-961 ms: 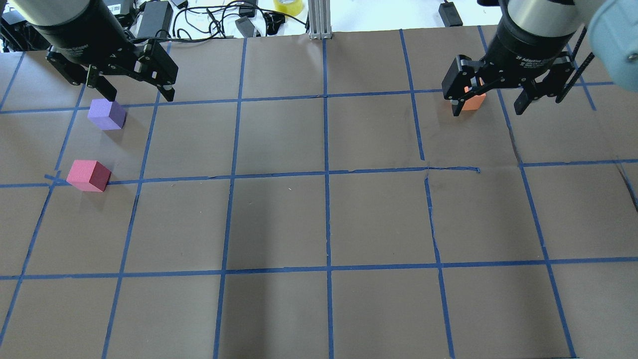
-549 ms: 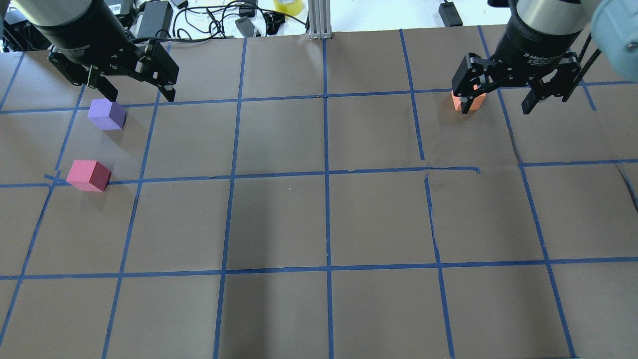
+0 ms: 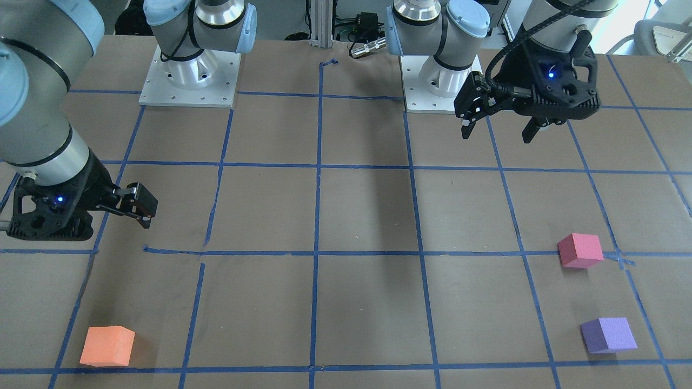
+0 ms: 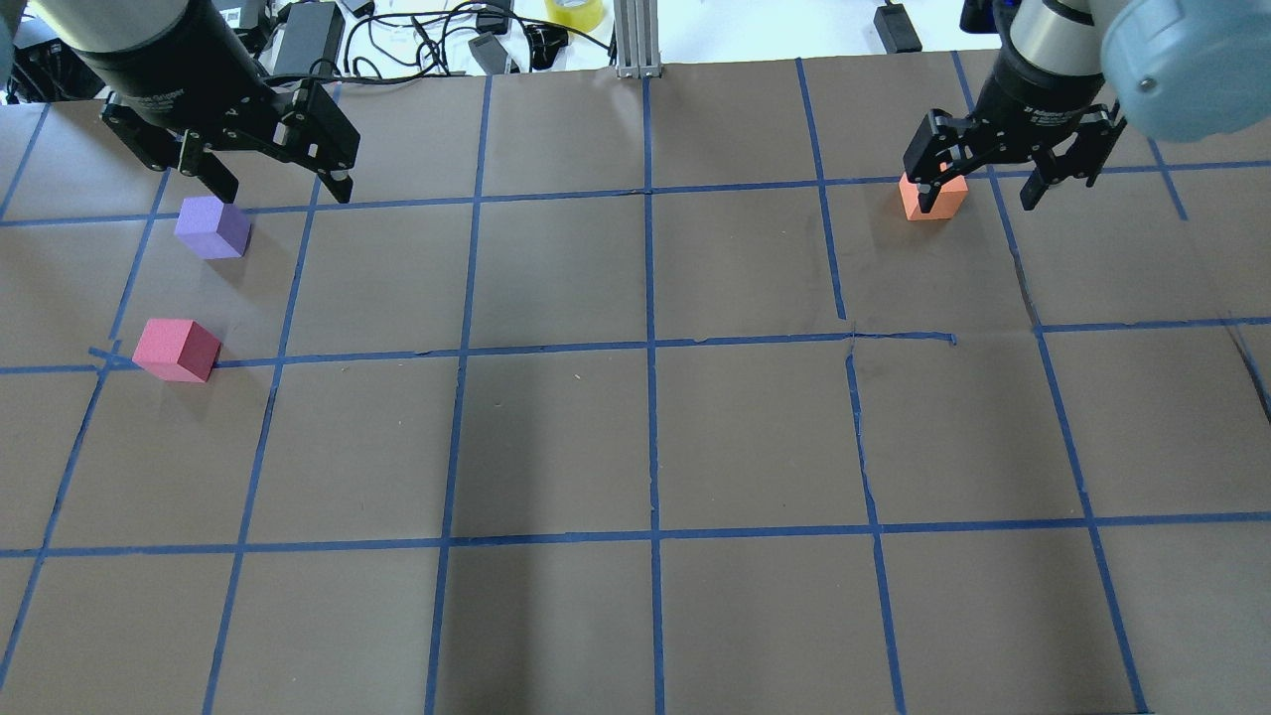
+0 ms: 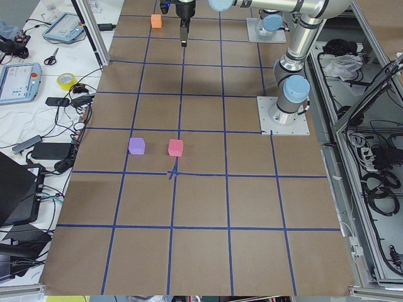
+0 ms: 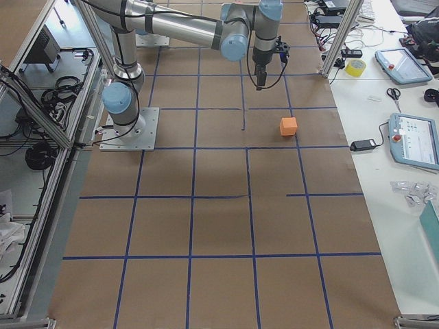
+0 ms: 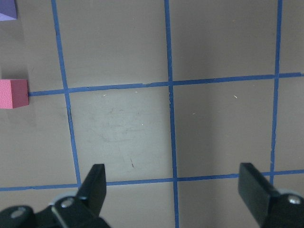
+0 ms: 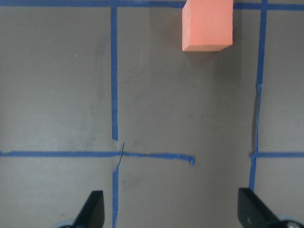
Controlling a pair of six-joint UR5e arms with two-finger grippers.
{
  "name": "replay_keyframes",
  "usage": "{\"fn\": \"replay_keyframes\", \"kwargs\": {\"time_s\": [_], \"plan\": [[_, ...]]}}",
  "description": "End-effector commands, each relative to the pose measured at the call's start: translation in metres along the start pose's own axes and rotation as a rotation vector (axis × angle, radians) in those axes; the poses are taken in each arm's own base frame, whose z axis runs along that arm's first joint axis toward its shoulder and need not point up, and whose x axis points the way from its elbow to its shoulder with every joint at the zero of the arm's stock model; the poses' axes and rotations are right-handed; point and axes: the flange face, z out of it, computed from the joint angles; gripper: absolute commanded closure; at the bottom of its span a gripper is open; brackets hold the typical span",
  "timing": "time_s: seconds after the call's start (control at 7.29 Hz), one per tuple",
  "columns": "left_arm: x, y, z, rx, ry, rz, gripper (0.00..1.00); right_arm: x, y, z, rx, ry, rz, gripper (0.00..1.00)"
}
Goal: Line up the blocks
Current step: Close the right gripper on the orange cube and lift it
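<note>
The orange block (image 4: pixel 934 198) sits at the far right of the table; it also shows in the front view (image 3: pixel 107 346) and at the top of the right wrist view (image 8: pixel 207 23). The purple block (image 4: pixel 211 227) and the pinkish-red block (image 4: pixel 177 349) sit apart at the far left. My right gripper (image 4: pixel 981 199) is open and empty above the table, just on the robot's side of the orange block. My left gripper (image 4: pixel 283 189) is open and empty, above the table, nearer the robot and the table's middle than the purple block. In the left wrist view the pinkish-red block (image 7: pixel 13 93) is at the left edge.
Brown paper with a blue tape grid (image 4: pixel 650 348) covers the table. Cables, a power brick and a tape roll (image 4: pixel 574 12) lie beyond the far edge. A metal post (image 4: pixel 635 40) stands at the far middle. The arm bases (image 3: pixel 189 81) are bolted on the robot's side.
My right gripper has moved away from the overhead camera, toward the orange block, and looks smaller, still open. The left gripper and all three blocks have barely moved.
</note>
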Motion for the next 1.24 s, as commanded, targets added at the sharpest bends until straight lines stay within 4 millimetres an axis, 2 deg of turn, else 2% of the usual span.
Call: {"fn": "replay_keyframes", "kwargs": {"time_s": [0.0,0.14,0.27,0.55,0.69,1.1], "plan": [[0.003,0.000,0.000,0.000,0.000,0.006,0.00,0.025,-0.051,0.070,0.117,0.031,-0.119,0.00],[0.003,0.000,0.001,-0.001,0.000,0.006,0.00,0.045,-0.064,0.100,0.131,0.038,-0.120,0.00],[0.004,0.000,0.001,-0.003,0.001,0.007,0.00,0.059,-0.071,0.118,0.128,0.038,-0.102,0.00],[0.004,0.002,0.002,-0.005,-0.001,0.007,0.00,0.062,-0.082,0.146,0.150,0.048,-0.084,0.00],[0.004,0.001,0.003,-0.006,-0.001,0.007,0.00,0.062,-0.085,0.158,0.154,0.047,-0.081,0.00],[0.004,0.002,0.003,-0.006,-0.001,0.009,0.00,0.061,-0.088,0.173,0.141,0.029,-0.029,0.00]]}}
